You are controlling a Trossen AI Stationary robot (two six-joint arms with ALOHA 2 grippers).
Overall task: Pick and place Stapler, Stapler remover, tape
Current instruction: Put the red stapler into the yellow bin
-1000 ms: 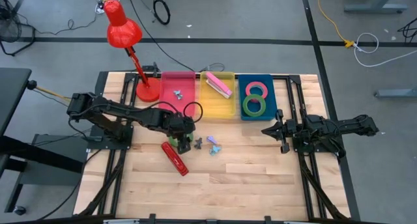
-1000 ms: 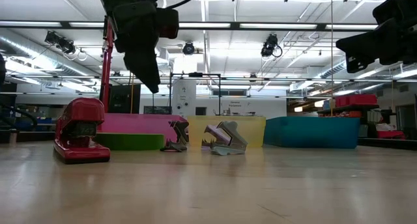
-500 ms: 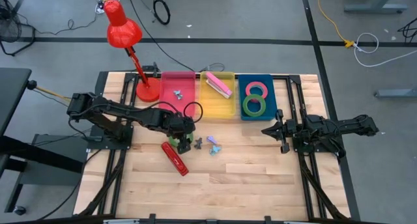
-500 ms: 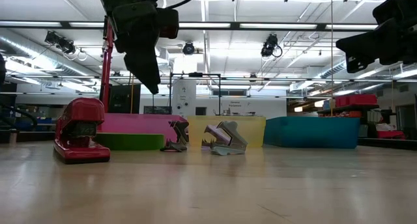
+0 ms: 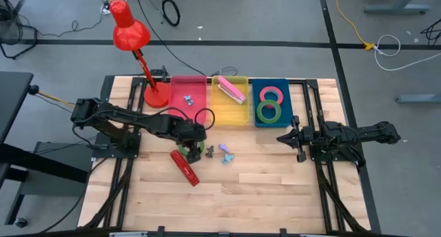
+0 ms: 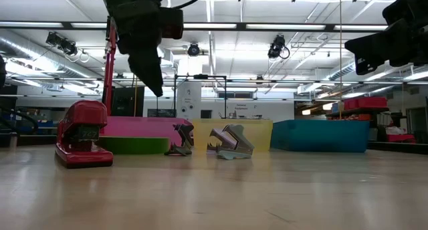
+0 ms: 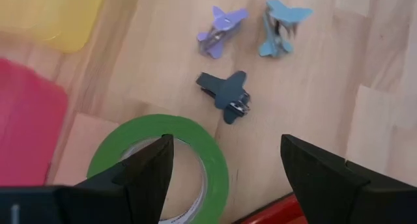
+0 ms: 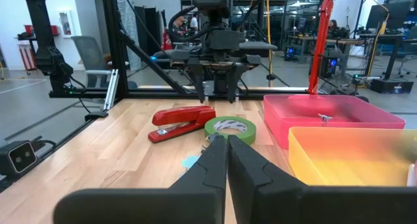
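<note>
Hovering with fingers spread and empty over the green tape ring (image 7: 163,162), the left gripper (image 5: 189,149) has barely moved; the right gripper (image 5: 290,138) waits closed.

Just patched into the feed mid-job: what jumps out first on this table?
The tall red desk lamp at the table's far left corner dominates. Three bright bins line the far edge: pink bin, yellow bin and blue bin. In front of them the left end effector hangs open above a flat green tape ring, beside a red stapler.
</note>
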